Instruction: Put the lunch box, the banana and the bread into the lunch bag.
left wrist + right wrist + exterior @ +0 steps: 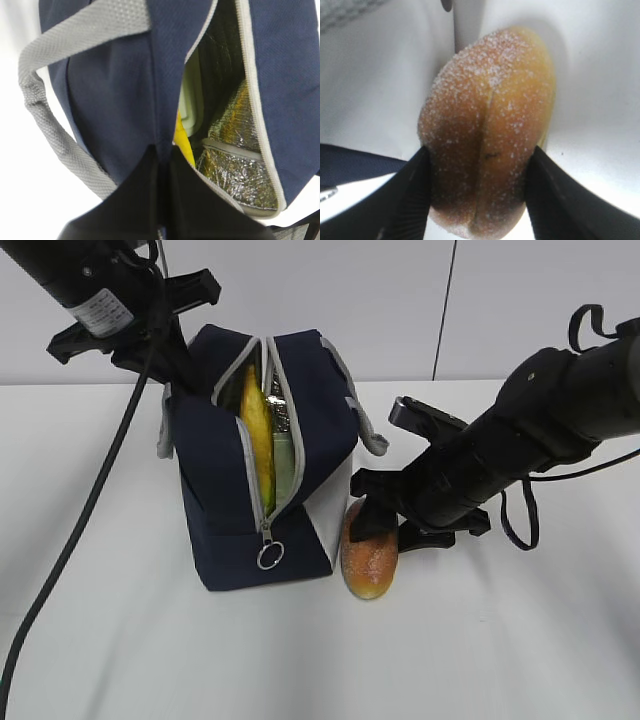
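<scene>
The navy lunch bag [215, 490] stands on the white table with its zipper open. Inside, the yellow banana [260, 440] stands on end beside the pale green lid of the lunch box [285, 465]; both also show in the left wrist view, banana [184, 145] and lunch box [191, 100]. My left gripper [180, 370] is shut on the bag's far top edge, pinching navy fabric [115, 100]. The bread [368, 558] lies on the table against the bag's white side panel. My right gripper [479, 160] is closed on the bread [487, 115], one finger against each side.
The zipper's ring pull [268, 556] hangs at the bag's near end. A grey handle [368, 430] sticks out on the bag's right, above the bread. A black cable [85, 510] trails from the left arm across the table's left. A wall closes the back.
</scene>
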Tool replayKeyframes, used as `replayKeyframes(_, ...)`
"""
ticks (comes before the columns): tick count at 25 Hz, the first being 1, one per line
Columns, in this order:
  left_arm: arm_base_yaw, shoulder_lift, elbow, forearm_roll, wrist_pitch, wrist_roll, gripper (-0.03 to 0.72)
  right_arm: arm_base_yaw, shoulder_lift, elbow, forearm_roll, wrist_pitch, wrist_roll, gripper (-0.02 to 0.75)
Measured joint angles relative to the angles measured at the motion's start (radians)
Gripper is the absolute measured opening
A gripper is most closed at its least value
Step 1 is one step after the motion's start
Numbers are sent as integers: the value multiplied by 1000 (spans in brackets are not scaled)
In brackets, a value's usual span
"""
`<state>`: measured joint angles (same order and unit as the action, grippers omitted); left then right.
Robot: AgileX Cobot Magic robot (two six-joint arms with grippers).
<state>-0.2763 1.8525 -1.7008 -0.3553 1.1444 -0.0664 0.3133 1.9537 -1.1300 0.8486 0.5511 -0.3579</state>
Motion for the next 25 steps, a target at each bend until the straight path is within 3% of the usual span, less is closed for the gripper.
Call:
replayKeyframes(6,0,0,0,0,0,0,-1,-16,-65,-2,-148,41,17,409)
replayKeyframes(12,0,0,0,0,1,0,-1,-94,-170,-2,-309,94,101,409)
replayKeyframes(18,0,0,0,0,2,0,-1,-159,-270,-6,-346,129,120,409)
replayKeyframes(21,0,0,0,0,2,0,-1,-161,-307,-49,-260,157,84,407)
replayKeyframes(25,0,0,0,1,1,0,-1,-155,-313,-128,18,233,-131,406)
